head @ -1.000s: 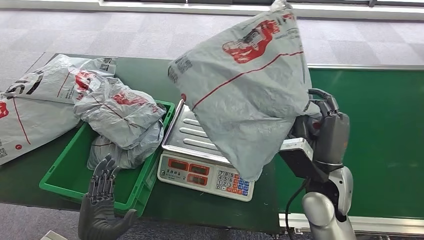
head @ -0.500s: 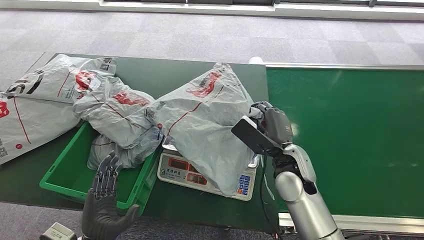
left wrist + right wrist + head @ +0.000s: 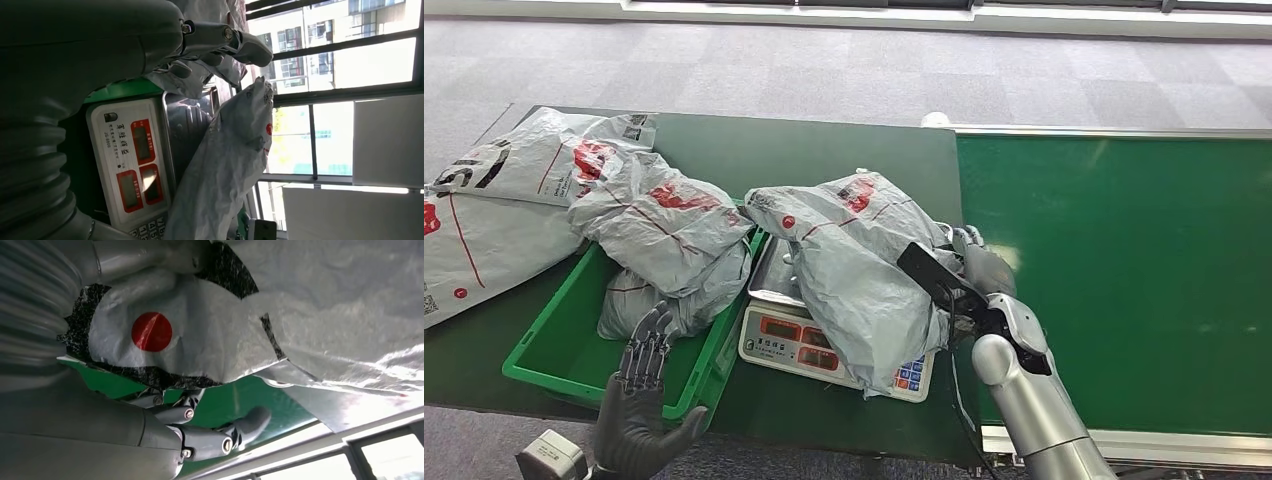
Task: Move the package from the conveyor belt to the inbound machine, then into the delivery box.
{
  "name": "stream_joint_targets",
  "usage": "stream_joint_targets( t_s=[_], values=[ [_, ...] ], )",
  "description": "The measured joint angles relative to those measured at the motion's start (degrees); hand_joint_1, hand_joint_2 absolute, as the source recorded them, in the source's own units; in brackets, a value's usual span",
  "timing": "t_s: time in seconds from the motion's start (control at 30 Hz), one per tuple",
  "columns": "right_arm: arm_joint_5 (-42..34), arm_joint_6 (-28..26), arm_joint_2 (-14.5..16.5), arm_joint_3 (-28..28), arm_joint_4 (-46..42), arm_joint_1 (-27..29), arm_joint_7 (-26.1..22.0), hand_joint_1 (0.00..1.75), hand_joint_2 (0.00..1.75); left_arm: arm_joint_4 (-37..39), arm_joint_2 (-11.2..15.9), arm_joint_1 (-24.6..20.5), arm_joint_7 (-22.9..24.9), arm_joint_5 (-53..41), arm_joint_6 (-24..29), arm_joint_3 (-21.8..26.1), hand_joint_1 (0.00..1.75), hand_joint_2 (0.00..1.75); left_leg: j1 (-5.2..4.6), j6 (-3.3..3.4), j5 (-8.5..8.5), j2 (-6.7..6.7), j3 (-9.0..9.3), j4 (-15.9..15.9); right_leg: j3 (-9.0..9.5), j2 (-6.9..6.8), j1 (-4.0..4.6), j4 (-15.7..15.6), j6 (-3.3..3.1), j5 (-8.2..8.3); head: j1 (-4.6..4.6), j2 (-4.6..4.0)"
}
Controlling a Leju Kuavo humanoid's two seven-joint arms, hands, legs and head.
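— Grey plastic package (image 3: pixel 854 265) lies on the scale (image 3: pixel 824 345), overhanging its keypad; is the right hand (image 3: pixel 979 270) holding it?

— No, fingers are open at its right edge. Left hand (image 3: pixel 639 385) is spread, empty. Slack film could slide off.

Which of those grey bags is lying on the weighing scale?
The grey package beside the robot's right hand: it sprawls over the scale, hiding most of its tray. The other bags lie in the green bin or on the table left of it.
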Motion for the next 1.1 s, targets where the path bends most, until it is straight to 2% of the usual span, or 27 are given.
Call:
stream_joint_targets(
  t_s=[0.33,0.43,0.57,0.67,0.73,0.83,0.97,1.1],
  values=[
    [0.29,0.67,0.63,-1.63,2.62,-1.28,-0.47,0.00,1.75,0.00,0.00,0.01,0.06,-0.02,0.08,0.00,0.00,1.75,0.00,0.00,0.01,0.01,0.08,0.00,0.07,0.01,0.00,0.00,0.01,0.02,0.01,0.00],
    [-0.24,-1.44,0.89,-1.88,2.65,-1.06,-3.07,0.00,1.75,0.00,0.00,0.03,-0.13,-0.28,0.12,0.00,0.00,1.75,0.00,0.00,0.01,0.01,0.08,0.01,0.07,0.02,0.00,0.00,0.02,0.04,0.01,0.00],
    [-5.35,-10.56,1.58,-2.77,-0.55,1.37,-11.58,0.00,1.75,-0.07,-0.03,0.16,-1.32,-1.96,-0.07,-0.17,0.00,1.75,0.00,0.00,0.02,0.00,0.03,0.04,-0.01,0.02,0.00,0.00,0.02,0.05,0.00,0.00],
    [-10.54,-16.81,1.97,-3.91,-8.94,4.93,-17.82,0.00,1.75,-0.47,-0.18,0.13,-2.36,-4.14,0.77,-1.43,0.00,1.75,0.00,-0.01,0.01,-0.03,-0.03,0.05,-0.08,-0.01,0.00,0.00,0.02,0.04,0.00,0.00],
    [-13.50,-20.32,2.02,-4.91,-15.42,7.91,-21.56,0.00,1.75,-1.54,-0.43,-0.05,-2.99,-5.76,2.76,-2.66,0.00,1.75,0.01,-0.01,0.01,-0.03,-0.09,0.05,-0.16,-0.01,0.00,0.00,0.02,0.04,0.01,0.00],
    [-18.58,-26.26,2.15,-7.13,-25.62,13.77,-28.70,0.00,1.75,-5.02,-0.81,-1.13,-3.00,-11.95,8.94,-4.85,0.00,1.75,0.00,0.01,-0.01,-0.07,-0.22,0.06,-0.29,-0.07,0.00,-0.02,0.03,0.02,0.00,0.00],
    [-26.60,-30.71,3.43,-10.38,-37.97,22.10,-37.97,0.00,1.75,-8.97,-0.80,-5.57,2.04,-27.22,18.48,-10.10,0.00,1.75,-0.01,0.03,-0.03,-0.07,-0.28,0.06,-0.36,-0.11,-0.01,-0.05,0.04,0.01,0.01,0.00],
    [-33.07,-29.62,4.69,-12.30,-45.48,28.97,-41.37,0.00,1.75,-8.56,-0.68,-14.01,11.22,-40.37,22.35,-16.78,0.00,1.75,-0.01,0.04,-0.02,-0.07,-0.26,0.06,-0.40,-0.13,-0.01,-0.06,0.04,0.05,0.01,0.00]
  ],
)
